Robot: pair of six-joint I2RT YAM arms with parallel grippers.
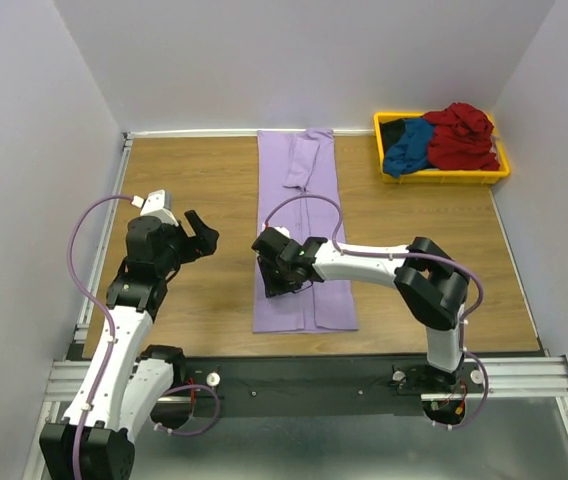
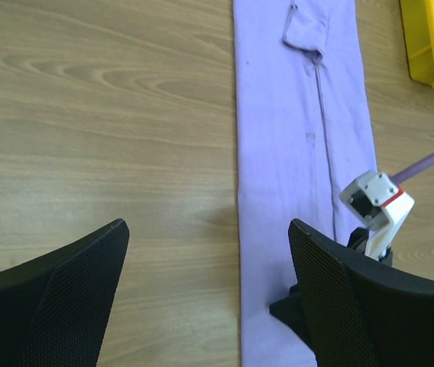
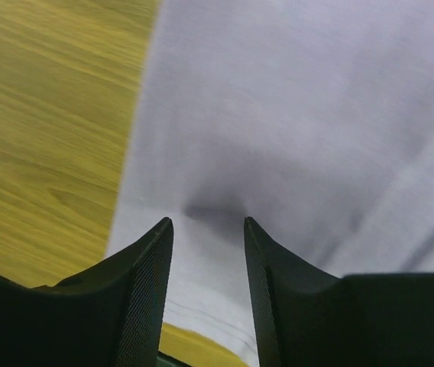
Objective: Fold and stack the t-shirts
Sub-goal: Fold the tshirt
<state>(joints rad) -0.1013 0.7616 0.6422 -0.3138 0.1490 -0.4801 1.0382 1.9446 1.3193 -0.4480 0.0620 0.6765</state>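
Right hand (image 3: 208,223) parted above lavender shirt (image 3: 316,115), contact unclear, hem cropped

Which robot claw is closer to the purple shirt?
The right one. The right claw is down over the purple shirt, near its left edge. The left claw is off to the shirt's left, open above the wooden table.

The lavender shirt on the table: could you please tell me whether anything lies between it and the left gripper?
Nothing visible does. The left gripper hangs open over bare table left of the lavender shirt, with only wood between them. The right gripper is open over the shirt's near left edge.
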